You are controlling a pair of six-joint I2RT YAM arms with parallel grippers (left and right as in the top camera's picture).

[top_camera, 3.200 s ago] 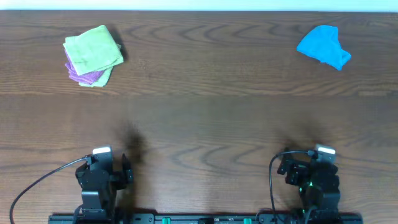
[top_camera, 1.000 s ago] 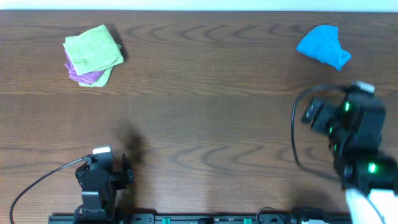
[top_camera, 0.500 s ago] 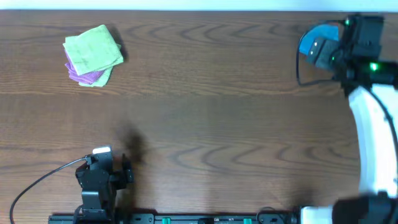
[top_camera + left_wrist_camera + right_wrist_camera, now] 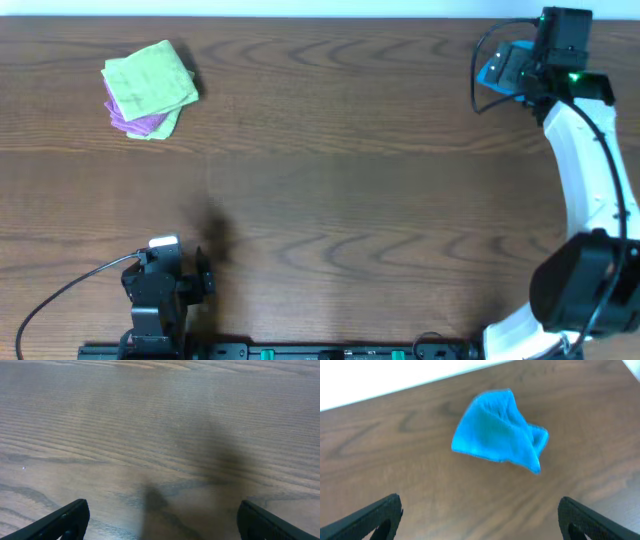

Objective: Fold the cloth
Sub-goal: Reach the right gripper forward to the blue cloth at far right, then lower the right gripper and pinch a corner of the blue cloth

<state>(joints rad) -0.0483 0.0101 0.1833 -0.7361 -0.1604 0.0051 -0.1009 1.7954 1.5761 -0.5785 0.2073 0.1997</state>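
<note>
Dark wood-grain worktop (image 4: 330, 200) w/ a pale strip along the far edge, and very little on it. We see the cloth (image 4: 496, 72), bright sky-blue, at approx. 1 o'clock on the overhead, near the far edge. It lies in a crumpled heap, not flat, and is partly hidden there under the right hand (image 4: 480, 522), which reaches over that corner.

From the right wrist view the cloth sits at 12 o'clock ahead of the fingers and apart from them, w/ a raised ridge across it and a loose flap toward 4 o'clock. The right hand is released: fingers spread wide, only bare wood between them. We judge it is posed this way to come down on an edge or corner, since a bunched cloth must be opened out before any fold. The reach looks long, so dragging the cloth toward the centre would prob. help both arms.

The left hand (image 4: 160, 520) is parked at approx. 7 o'clock, also released, fingers wide over bare wood. We think it waits because the cloth is well beyond it. A green cloth (image 4: 150, 78) on a purple cloth (image 4: 140, 122) sits at 10 o'clock, well apart and not part of the job. No fold made yet.
</note>
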